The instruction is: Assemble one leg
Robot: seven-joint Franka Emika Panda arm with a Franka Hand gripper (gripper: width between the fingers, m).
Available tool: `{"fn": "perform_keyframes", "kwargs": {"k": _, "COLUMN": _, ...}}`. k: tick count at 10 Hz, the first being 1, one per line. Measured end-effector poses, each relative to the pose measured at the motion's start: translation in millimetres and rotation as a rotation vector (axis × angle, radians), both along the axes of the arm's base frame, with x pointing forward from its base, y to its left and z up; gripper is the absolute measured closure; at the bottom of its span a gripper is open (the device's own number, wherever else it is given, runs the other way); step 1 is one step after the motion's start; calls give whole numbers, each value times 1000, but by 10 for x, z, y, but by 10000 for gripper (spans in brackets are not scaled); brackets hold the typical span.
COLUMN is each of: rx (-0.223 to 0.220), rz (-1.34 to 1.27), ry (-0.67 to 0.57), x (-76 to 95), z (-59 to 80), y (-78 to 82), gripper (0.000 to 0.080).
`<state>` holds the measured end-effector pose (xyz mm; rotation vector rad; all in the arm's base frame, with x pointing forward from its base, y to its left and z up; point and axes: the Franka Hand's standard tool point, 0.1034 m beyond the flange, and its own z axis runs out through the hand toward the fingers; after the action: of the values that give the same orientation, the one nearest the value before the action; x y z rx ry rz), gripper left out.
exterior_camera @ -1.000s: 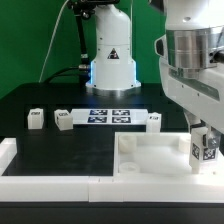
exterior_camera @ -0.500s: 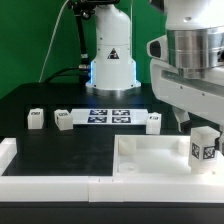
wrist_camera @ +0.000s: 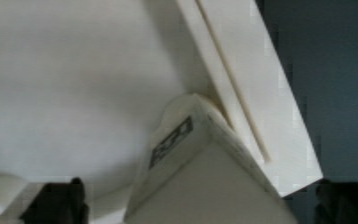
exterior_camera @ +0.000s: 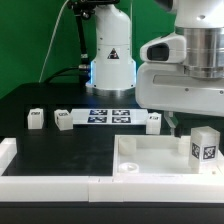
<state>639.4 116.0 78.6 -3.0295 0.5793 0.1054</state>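
Four legs are visible in the exterior view. One leg (exterior_camera: 206, 145) stands upright on the right side of the tabletop (exterior_camera: 150, 158), the large flat white piece with a raised rim, its black-and-white tag facing the camera. The other three legs stand on the black bench (exterior_camera: 60, 150) behind the tabletop: one (exterior_camera: 35, 118) far to the exterior view's left, one (exterior_camera: 63, 120) just beside the left end of the marker board (exterior_camera: 112, 115), and one (exterior_camera: 153, 121) just beside its right end. The first two are well apart from the tabletop; the last stands close behind its back rim.

The arm (exterior_camera: 190, 70) hangs above the right side of the scene, clear of the upright leg. One of the gripper's fingers can be made out in the exterior view, just left of and behind the upright leg. In the wrist view, dark fingertips (wrist_camera: 62, 200) show at the frame edge far apart, with the tagged leg visible between them; the gripper is open. The wrist view also shows the tagged leg (wrist_camera: 202, 160) from above, standing in a corner of the tabletop (wrist_camera: 69, 90) against the raised rim (wrist_camera: 247, 70), with part of its tag visible on one face.

A white L-shaped fence (exterior_camera: 40, 183) runs along the front edge of the bench, touching the tabletop's front rim. The robot base (exterior_camera: 112, 60) stands behind the marker board.
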Motion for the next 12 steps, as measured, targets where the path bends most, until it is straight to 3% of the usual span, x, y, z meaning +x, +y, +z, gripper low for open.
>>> {"fn": "perform_keyframes", "kwargs": {"k": 6, "rx": 30, "rz": 484, "ry": -33, "x": -4, "z": -1, "y": 27, "gripper": 177}}
{"fn": "perform_keyframes", "kwargs": {"k": 7, "rx": 30, "rz": 479, "ry": -33, "x": -4, "z": -1, "y": 27, "gripper": 329}}
{"fn": "perform_keyframes", "kwargs": {"k": 8, "rx": 30, "rz": 478, "ry": -33, "x": -4, "z": -1, "y": 27, "gripper": 329}}
{"fn": "perform_keyframes", "kwargs": {"k": 9, "rx": 29, "rz": 442, "ry": -30, "x": -5, "z": -1, "y": 28, "gripper": 467}}
{"fn": "perform_keyframes", "kwargs": {"k": 10, "rx": 28, "rz": 443, "ry": -31, "x": -3, "z": -1, "y": 23, "gripper": 508}}
{"fn": "perform_keyframes", "kwargs": {"k": 12, "rx": 21, "rz": 245, "ry": -17, "x": -4, "z": -1, "y": 30, "gripper": 508}}
